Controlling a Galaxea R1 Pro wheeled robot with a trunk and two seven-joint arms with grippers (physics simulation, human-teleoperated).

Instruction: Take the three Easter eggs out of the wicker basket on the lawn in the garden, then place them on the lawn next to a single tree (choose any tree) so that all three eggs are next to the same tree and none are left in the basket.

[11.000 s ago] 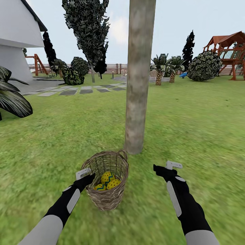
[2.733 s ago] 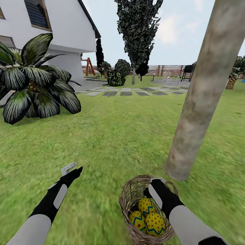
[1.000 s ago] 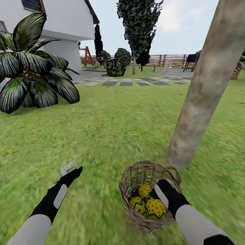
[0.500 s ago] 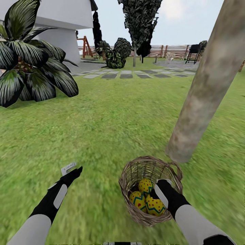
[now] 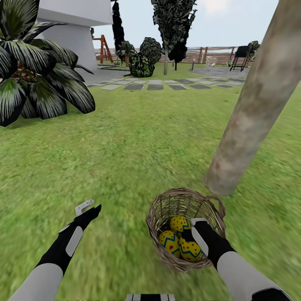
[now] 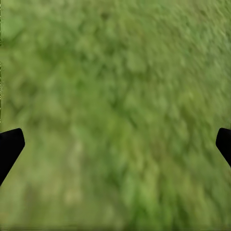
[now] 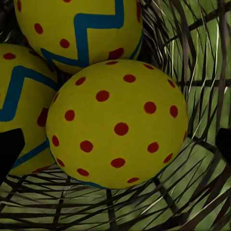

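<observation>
The wicker basket (image 5: 164,246) stands on the lawn (image 5: 125,150) close to the foot of the thick grey-beige tree (image 5: 251,117). All three Easter eggs lie inside it: one at the back (image 5: 179,223), one with zigzags (image 5: 168,242) and a dotted one (image 5: 189,250). My right gripper (image 5: 195,228) reaches down into the basket and is open. In the right wrist view its fingertips (image 7: 9,149) flank the dotted egg (image 7: 118,125) without touching it, with weave (image 7: 202,96) behind. My left gripper (image 5: 88,209) hovers open over bare grass (image 6: 115,96), left of the basket.
A big palm-like plant (image 5: 37,79) stands at the left, with the white house (image 5: 71,25) behind it. A grey stepping-stone path (image 5: 154,86), dark shrubs (image 5: 144,62), a dark leafy tree (image 5: 173,25) and a slatted fence (image 5: 209,54) lie far ahead.
The camera has tilted, so the whole picture has shifted. My right gripper stays in the basket over the eggs. The left arm holds its pose.
</observation>
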